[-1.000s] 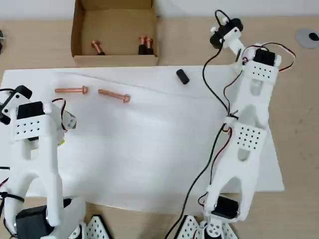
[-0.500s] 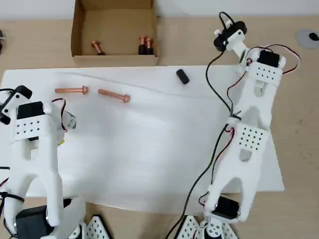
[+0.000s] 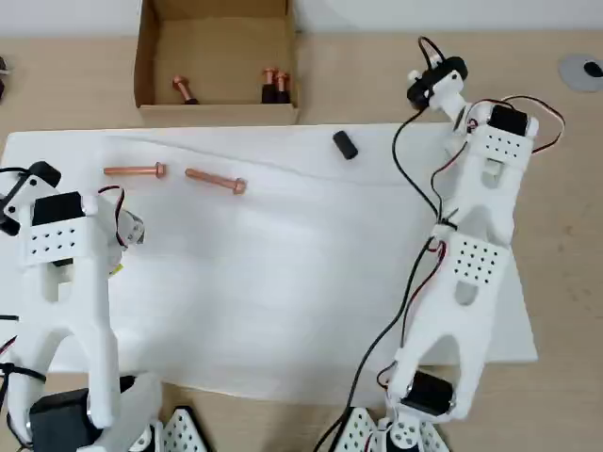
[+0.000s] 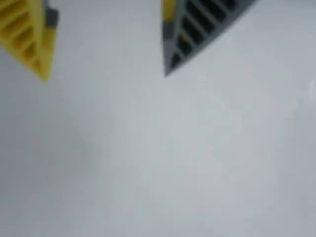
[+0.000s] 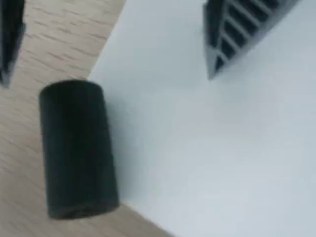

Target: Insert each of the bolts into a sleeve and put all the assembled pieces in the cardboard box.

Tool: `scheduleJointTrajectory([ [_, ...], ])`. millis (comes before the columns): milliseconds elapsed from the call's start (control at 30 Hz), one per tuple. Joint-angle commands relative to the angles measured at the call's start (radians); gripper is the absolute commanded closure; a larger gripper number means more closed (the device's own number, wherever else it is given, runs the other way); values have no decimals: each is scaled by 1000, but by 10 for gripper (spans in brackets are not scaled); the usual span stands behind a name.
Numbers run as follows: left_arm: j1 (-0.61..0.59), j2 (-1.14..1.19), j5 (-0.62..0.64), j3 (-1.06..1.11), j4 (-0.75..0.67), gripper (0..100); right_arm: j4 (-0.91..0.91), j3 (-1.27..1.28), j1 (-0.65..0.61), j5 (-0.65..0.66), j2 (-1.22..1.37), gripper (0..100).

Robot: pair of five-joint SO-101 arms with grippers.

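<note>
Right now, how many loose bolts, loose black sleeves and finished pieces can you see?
Loose bolts: 2
Loose black sleeves: 2
Finished pieces in the cardboard box: 3
Total: 7

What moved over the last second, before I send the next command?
The right arm swung its wrist end rightward and a little back toward its base, away from the cardboard box. Nothing was grasped or released. The left arm, both loose bolts, the black sleeve and the assembled pieces in the box stayed put.
</note>
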Motion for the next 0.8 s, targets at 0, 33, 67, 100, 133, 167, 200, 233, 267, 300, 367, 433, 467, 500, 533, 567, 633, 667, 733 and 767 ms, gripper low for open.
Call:
scheduleJointTrajectory([
  [0, -6, -8, -6, -48, 3, 833, -15, -79, -33, 14, -19, 716],
  [33, -6, -8, -6, -48, 3, 833, -18, -97, -44, 14, -19, 716],
  [67, -8, -8, -6, -48, 3, 833, -20, -113, -54, 15, -19, 716],
  [100, -8, -8, -6, -48, 3, 833, -21, -122, -67, 15, -19, 716],
  [133, -8, -8, -6, -48, 5, 833, -21, -125, -77, 23, -19, 716],
  [167, -8, -8, -6, -48, 5, 833, -21, -124, -85, 26, -19, 716],
  [200, -8, -8, -6, -48, 5, 833, -21, -124, -90, 26, -18, 716],
  [233, -9, -8, -6, -48, 5, 833, -21, -122, -90, 26, -15, 716],
  [267, -9, -8, -6, -48, 5, 833, -21, -120, -90, 26, -13, 716],
  [300, -9, -10, -6, -48, 5, 833, -21, -110, -85, 25, -13, 716],
  [367, -9, -10, -6, -48, 5, 833, -25, -88, -82, 25, -13, 716],
  [433, -9, -10, -6, -48, 5, 833, -48, -70, -64, 25, -13, 716],
  [467, -9, -10, -6, -48, 5, 833, -58, -59, -53, 25, -13, 717],
  [500, -9, -10, -6, -48, 5, 833, -57, -53, -47, 26, -15, 717],
  [533, -9, -10, -6, -48, 5, 833, -48, -50, -45, 28, -16, 717],
  [567, -9, -10, -6, -48, 5, 833, -37, -53, -45, 28, -18, 717],
  [633, -9, -10, -6, -48, 5, 833, -17, -62, -48, 28, -19, 717],
  [667, -9, -10, -6, -48, 5, 833, -2, -73, -50, 28, -19, 717],
  [733, -9, -10, -6, -48, 5, 833, 37, -117, -50, 28, -21, 717],
  [767, -9, -10, -6, -48, 5, 833, 63, -148, -50, 28, -21, 717],
])
